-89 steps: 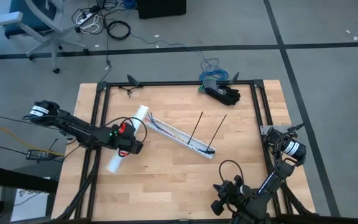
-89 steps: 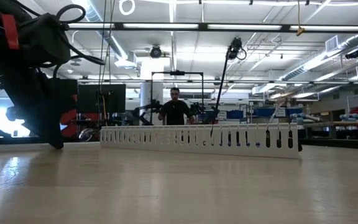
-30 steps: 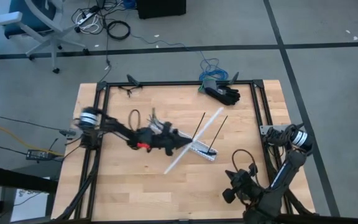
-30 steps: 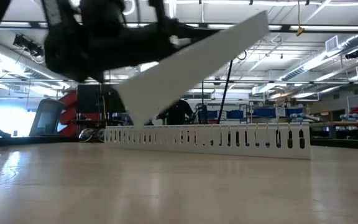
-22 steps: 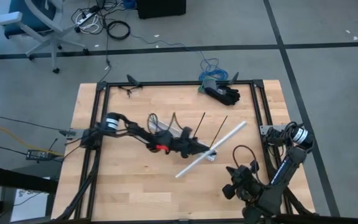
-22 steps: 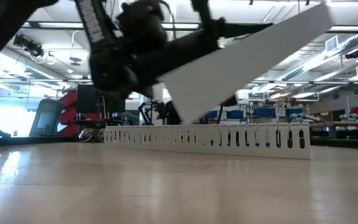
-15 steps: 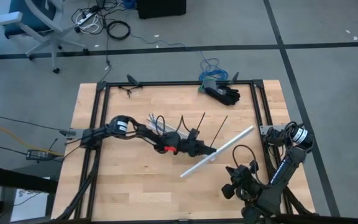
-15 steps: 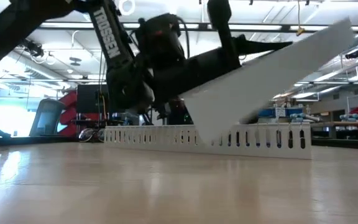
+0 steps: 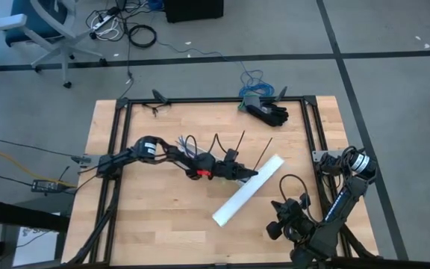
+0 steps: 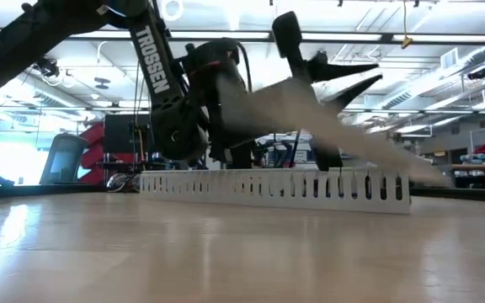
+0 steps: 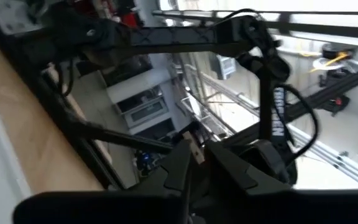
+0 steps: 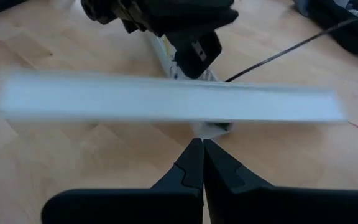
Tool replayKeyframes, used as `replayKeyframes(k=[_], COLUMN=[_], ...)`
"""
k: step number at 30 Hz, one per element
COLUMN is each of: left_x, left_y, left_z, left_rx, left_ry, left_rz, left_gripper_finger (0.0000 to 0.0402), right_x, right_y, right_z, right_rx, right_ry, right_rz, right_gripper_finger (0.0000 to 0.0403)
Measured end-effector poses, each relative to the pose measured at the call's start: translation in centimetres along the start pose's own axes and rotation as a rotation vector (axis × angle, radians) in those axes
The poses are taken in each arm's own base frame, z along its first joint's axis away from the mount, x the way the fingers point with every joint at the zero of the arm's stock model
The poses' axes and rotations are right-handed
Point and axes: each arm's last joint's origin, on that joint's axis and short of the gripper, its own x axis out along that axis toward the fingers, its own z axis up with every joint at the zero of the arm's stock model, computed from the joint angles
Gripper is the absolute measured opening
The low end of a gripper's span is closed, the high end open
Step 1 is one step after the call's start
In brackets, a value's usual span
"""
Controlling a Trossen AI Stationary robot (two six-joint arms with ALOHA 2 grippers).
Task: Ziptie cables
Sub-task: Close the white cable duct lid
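table: pale wood, planked, matt | lid: smooth white plastic | frame: black metal

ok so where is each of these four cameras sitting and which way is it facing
High view: above the table, looking straight down; both arms show, left gripper at the white flat cover.
Low view: at tabletop height, looking level past the white slotted channel; left arm above it.
Left wrist view: looks into the room; own fingers show.
Right wrist view: faces the cover; own gripper shut.
Shared: the cover, in the high and right wrist views.
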Motion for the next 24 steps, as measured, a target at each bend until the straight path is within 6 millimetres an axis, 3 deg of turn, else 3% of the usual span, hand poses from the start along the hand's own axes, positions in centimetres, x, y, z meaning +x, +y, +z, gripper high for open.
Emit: replayKeyframes(k=[7, 15, 19, 24], left_x=[0.8, 2.7, 3.3, 2.1], left_y=[-2.0, -8.1, -9.7, -11.3], left_z=[0.9, 2.3, 2.9, 2.6], left_rx=[0.089, 0.406, 0.609, 1.030], left_ry=[0.064, 0.156, 0.267, 0.384], left_rz=[-0.084, -0.219, -0.020, 0.534], left_gripper_finger=[0.0076, 0.0051, 0.0021, 0.0009], right_x=[0.0, 0.6, 0.7, 0.6], right_y=[0.2, -0.1, -0.1, -0.2], right_z=[-0.2, -1.0, -1.1, -1.2], right_rx=[0.020, 0.023, 0.024, 0.016], right_ry=[0.009, 0.028, 0.033, 0.059], right_rz=[0.016, 0.007, 0.005, -0.011], right_gripper_finger=[0.0000, 0.0000, 0.0000, 0.0000])
